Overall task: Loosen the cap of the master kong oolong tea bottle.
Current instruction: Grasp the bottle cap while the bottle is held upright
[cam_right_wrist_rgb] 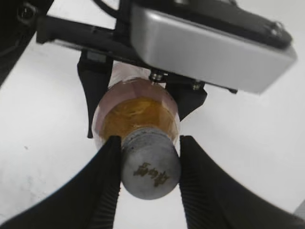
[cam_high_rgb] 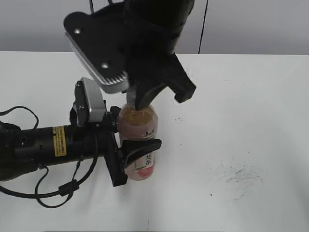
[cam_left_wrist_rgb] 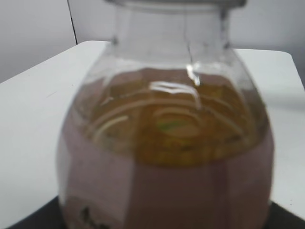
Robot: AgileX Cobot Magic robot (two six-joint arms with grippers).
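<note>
The master kong oolong tea bottle (cam_high_rgb: pixel 139 126) stands upright on the white table (cam_high_rgb: pixel 241 121), its amber-pink tea and pink-and-white label showing. My left gripper (cam_high_rgb: pixel 131 141) comes in from the left and is shut on the bottle's body. The bottle fills the left wrist view (cam_left_wrist_rgb: pixel 167 143). My right gripper (cam_high_rgb: pixel 145 102) comes down from above and hides the cap in the exterior view. In the right wrist view its two black fingers (cam_right_wrist_rgb: pixel 150 143) press on both sides of the light-grey cap (cam_right_wrist_rgb: pixel 150 169), which has a dark mark on top.
The left arm (cam_high_rgb: pixel 43 145) lies along the table at the left with looping black cables (cam_high_rgb: pixel 53 193). Its silver wrist camera housing (cam_right_wrist_rgb: pixel 209 43) sits just left of the bottle. Grey scuff marks (cam_high_rgb: pixel 241 176) are on the table at the right.
</note>
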